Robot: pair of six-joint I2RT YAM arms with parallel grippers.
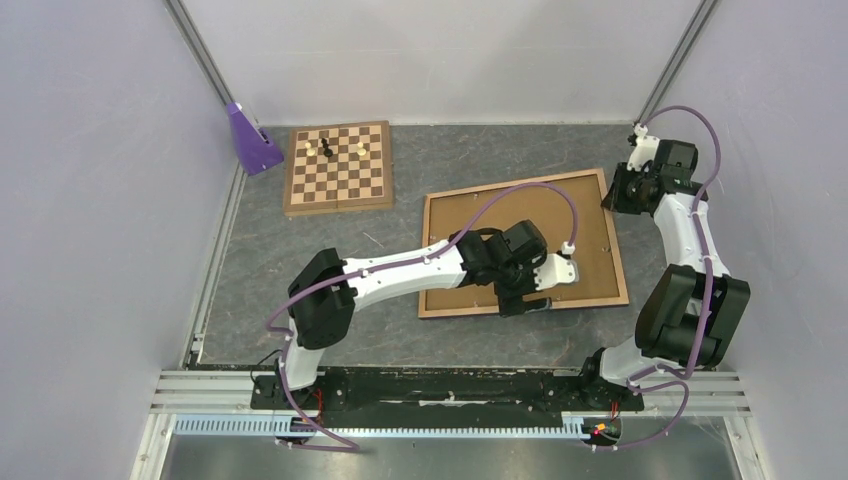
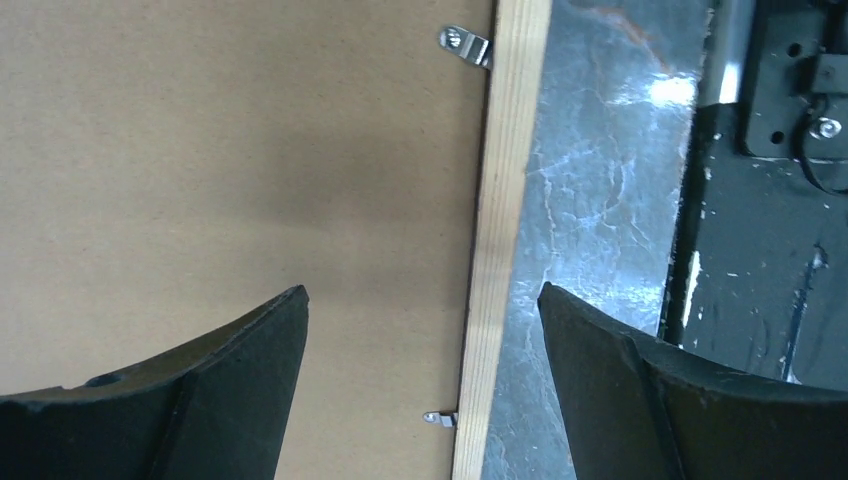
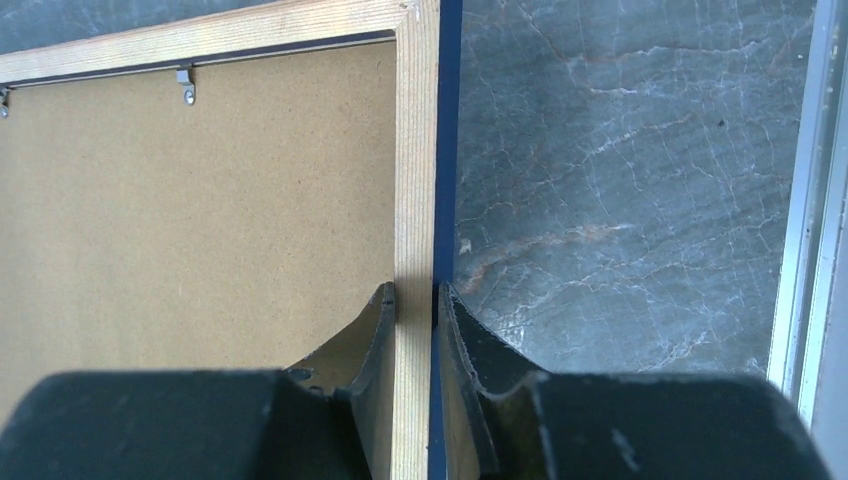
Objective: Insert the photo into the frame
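The right gripper (image 3: 415,295) is closed on the far right rail of the frame (image 1: 617,255), one finger on the light wood inside edge and the other on the dark blue outer side. The frame is back up, its right side held raised off the grey counter (image 1: 450,150), right of centre, with a brown backing board (image 2: 200,150) inside it under small metal clips (image 2: 465,45). The left gripper (image 2: 420,300) is spread wide over the near rail, holding nothing. A chessboard (image 1: 337,167) sits well apart at the far left.
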